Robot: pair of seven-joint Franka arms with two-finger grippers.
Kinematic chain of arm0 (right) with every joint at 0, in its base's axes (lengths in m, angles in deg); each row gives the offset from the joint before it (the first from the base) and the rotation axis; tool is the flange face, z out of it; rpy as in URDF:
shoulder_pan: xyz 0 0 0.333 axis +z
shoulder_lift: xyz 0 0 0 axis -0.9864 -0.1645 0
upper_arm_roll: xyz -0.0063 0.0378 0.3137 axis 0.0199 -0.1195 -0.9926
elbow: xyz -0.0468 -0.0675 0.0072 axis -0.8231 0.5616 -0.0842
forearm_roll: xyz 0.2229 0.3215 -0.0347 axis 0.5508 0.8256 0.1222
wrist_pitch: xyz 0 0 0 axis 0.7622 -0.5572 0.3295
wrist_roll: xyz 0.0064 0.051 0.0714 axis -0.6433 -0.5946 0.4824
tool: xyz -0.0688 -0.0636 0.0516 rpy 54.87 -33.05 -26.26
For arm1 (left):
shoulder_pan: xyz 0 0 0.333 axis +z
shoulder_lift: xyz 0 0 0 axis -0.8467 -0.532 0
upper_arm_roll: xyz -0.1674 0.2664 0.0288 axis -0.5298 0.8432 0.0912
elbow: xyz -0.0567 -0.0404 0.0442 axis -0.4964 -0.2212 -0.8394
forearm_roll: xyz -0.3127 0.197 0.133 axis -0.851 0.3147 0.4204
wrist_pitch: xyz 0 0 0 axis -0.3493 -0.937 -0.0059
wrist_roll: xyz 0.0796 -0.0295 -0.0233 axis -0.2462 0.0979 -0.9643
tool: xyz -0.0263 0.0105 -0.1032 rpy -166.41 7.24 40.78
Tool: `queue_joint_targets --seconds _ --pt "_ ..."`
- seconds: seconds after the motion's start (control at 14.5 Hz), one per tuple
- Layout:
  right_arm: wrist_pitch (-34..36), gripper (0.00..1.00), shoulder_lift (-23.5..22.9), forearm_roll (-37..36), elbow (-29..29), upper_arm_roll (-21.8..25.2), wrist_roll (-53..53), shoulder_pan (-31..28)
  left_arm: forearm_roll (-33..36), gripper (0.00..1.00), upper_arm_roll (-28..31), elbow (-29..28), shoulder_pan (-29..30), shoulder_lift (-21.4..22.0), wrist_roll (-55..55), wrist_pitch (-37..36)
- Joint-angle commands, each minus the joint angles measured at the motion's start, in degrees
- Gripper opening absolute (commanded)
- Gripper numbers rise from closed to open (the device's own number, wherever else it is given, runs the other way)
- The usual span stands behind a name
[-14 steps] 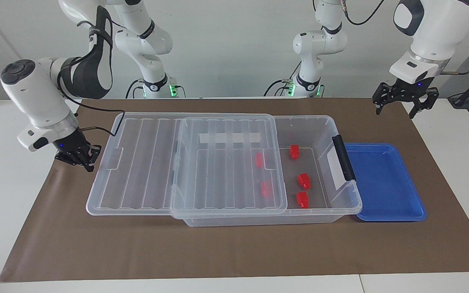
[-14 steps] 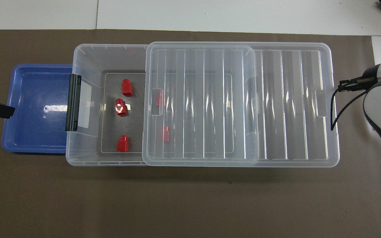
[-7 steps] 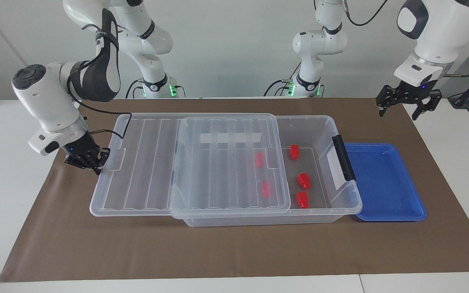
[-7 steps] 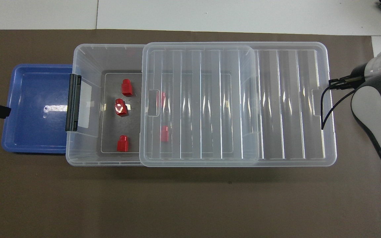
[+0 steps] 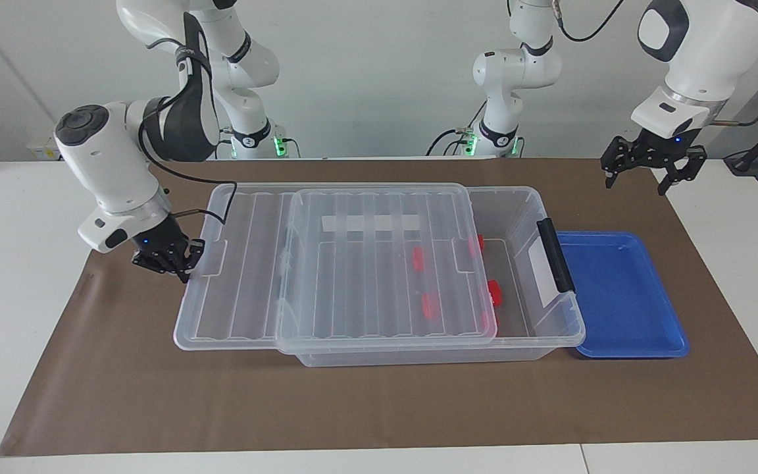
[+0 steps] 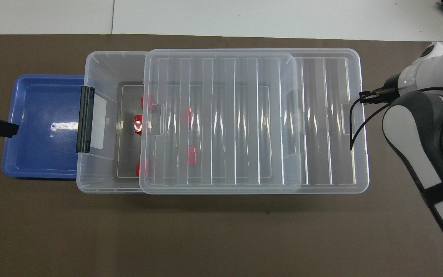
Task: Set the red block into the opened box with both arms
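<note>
Though lid (image 5: 366, 263) blurs them, apparently five red blocks (image 5: 495, 292) in box (image 5: 553, 329).

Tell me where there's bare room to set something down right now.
The blue tray beside the box's black handle is bare. So is the brown mat along the edge farthest from the robots. The box is crowded: its lid covers most of it, leaving a narrow gap over the red blocks.

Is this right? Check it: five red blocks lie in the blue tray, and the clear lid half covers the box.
Not quite. The overhead view shows the red blocks inside the box, not in the blue tray, which holds none. The clear lid does partly cover the box.
</note>
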Motion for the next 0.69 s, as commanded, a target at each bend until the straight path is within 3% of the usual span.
queue_joint_targets --seconds 0.0,0.62 --pt "-1.13 0.00 -0.25 1.77 -0.12 -0.07 2.34 1.34 -0.76 1.00 0.40 2.75 -0.06 -0.57 0.25 -3.19" --pt "-1.13 0.00 0.01 1.85 -0.64 -0.07 8.06 6.18 -0.76 1.00 0.13 2.31 -0.24 -0.57 0.25 -2.75"
